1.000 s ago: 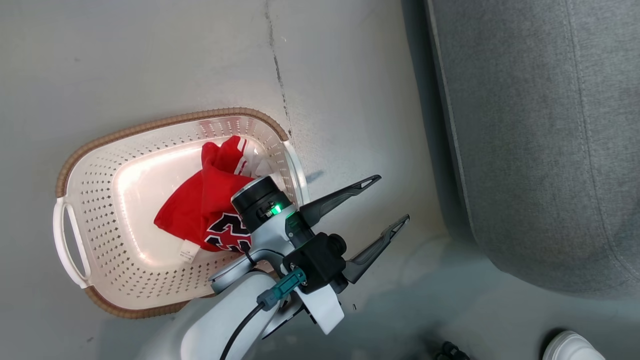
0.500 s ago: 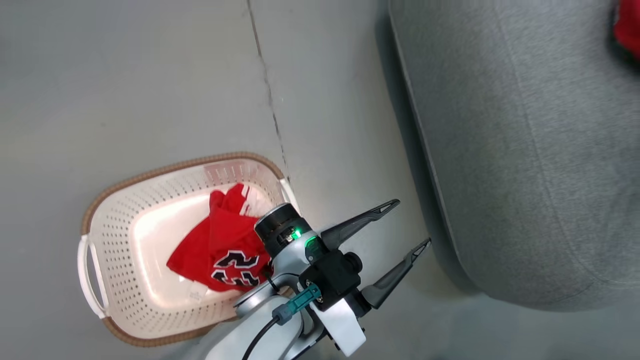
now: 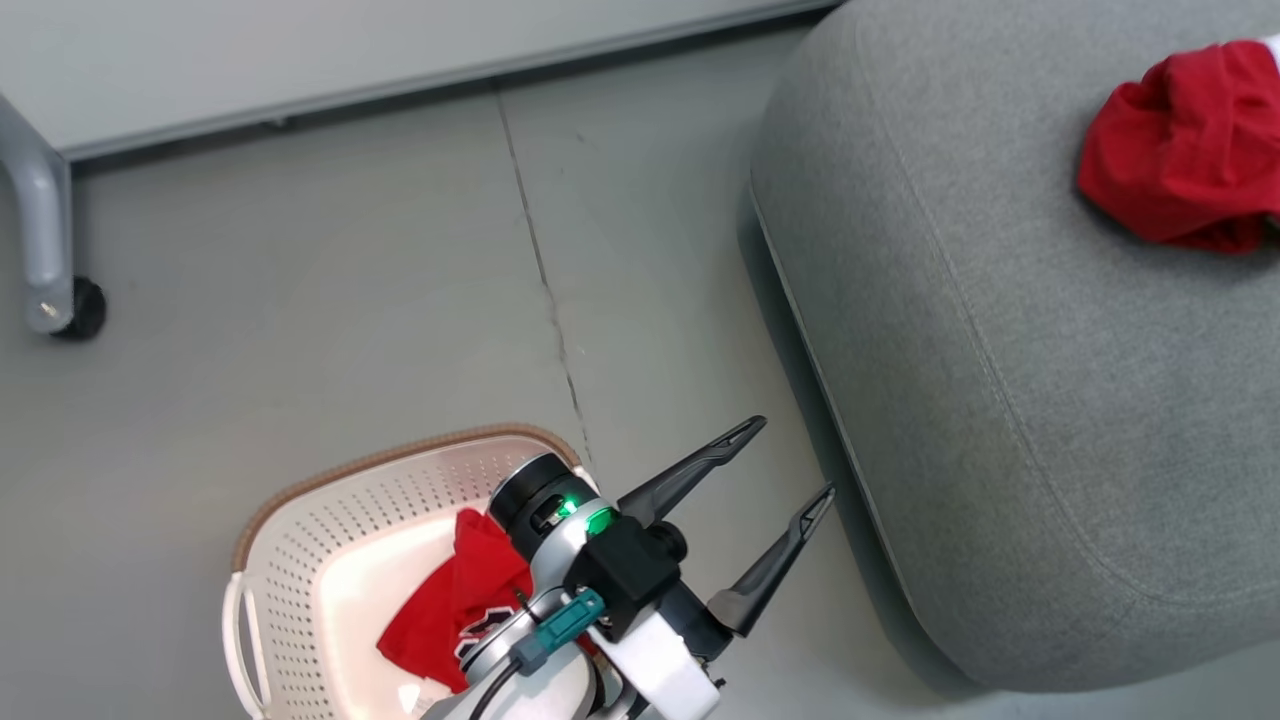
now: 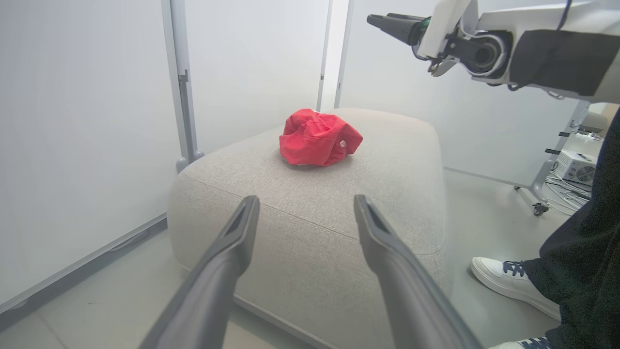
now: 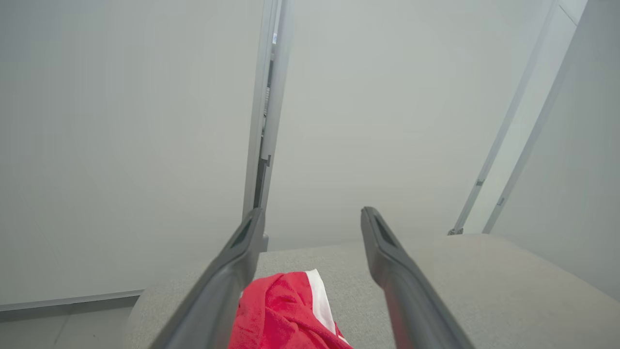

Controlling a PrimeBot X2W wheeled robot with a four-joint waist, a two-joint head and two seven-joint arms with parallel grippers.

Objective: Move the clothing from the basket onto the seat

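Meanwhile the head camera has swung upward since half a second ago, so the whole picture has shifted rather than the things. The cream-white perforated plastic basket (image 3: 340,520) with its brown woven-look rim now sits at the bottom edge, partly cut off. A bright red fabric garment (image 3: 450,600) with dark-and-white numerals lies in it as before, its print mostly hidden behind the wrist. Newly in view are the rounded far corner of the large grey upholstered seat (image 3: 1000,350), a second crumpled red garment (image 3: 1180,140) with a white stripe lying on top of it, and a grey metal frame leg (image 3: 45,240) on a black castor.

The left hand (image 3: 790,458) hangs over the floor between basket and seat, its fingers spread as wide as before and holding nothing, tips aimed at the seat's side. The right hand (image 5: 312,212) hovers well above and to the side of the second garment, fingers apart and empty.

A strip of grey floor (image 3: 650,300) with a dark seam separates the basket rim from the seat edge; they are near but apart. A broad stretch of cushion lies between the garment and the seat's near edge. In the left wrist view a person's white shoe (image 4: 508,281) and dark trouser leg stand just beside the seat.
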